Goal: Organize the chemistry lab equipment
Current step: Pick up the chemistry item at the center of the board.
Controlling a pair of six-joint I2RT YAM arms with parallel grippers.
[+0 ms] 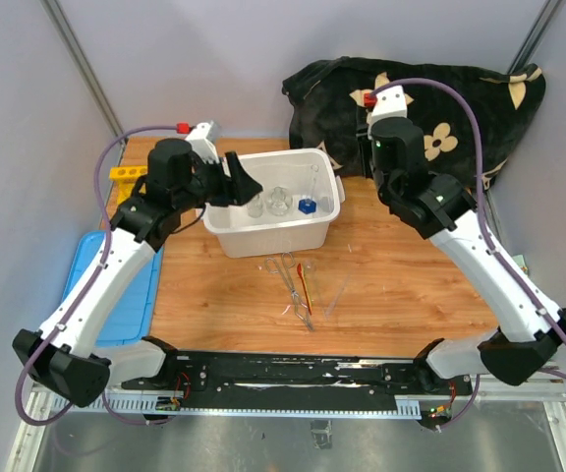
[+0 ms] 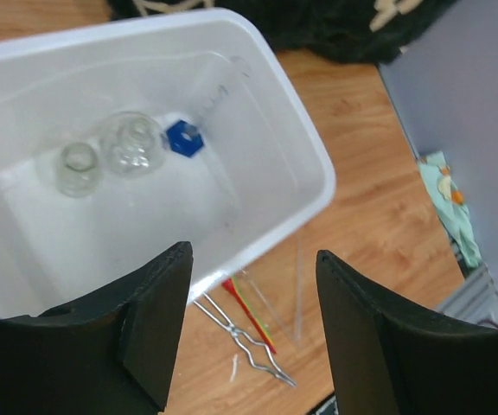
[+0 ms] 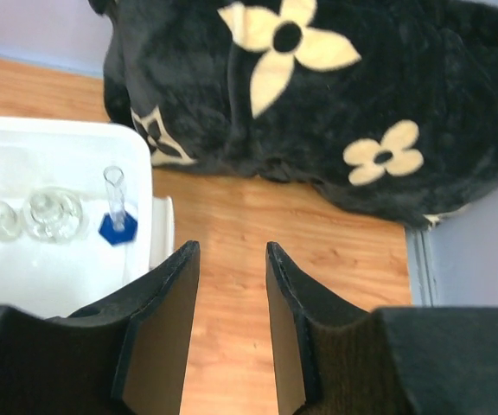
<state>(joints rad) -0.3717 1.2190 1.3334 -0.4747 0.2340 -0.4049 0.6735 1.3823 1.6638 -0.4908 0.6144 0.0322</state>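
Top external view gives the whole layout: the white bin [image 1: 263,236] stands on the wooden table [image 1: 411,285] a little left of the middle. It serves as the collecting place, so three glass pieces are already inside it. These are a small beaker [image 2: 78,167], a flask [image 2: 132,143] just beside it, and the blue-based glass piece [image 2: 184,137], which stands upright on its blue foot nearest the right wall. They stand in a row, I think so that they do not knock each other.

The left gripper [image 2: 253,255] hangs above the left side of the bin with its jaws wide apart and nothing between them. From this I judge it is free for the next pick. The right gripper [image 3: 232,259] is over bare table between the bin and the black blanket [image 3: 318,104]. Its jaws are parted only narrowly, and it is also empty.

Not yet sorted, on the table nearer than the bin, lie the metal tweezers [image 1: 293,290]. The thin red-orange tool [image 1: 304,283] lies just beside them, and a thin clear piece [image 1: 340,293] a little to the right. What this last one is I cannot tell. The yellow rack [image 1: 126,174] stands far left behind the left arm. The blue lid [image 1: 136,295] lies to the left, which leaves the bin open for filling. The flat tools will probably need a careful low pinch.
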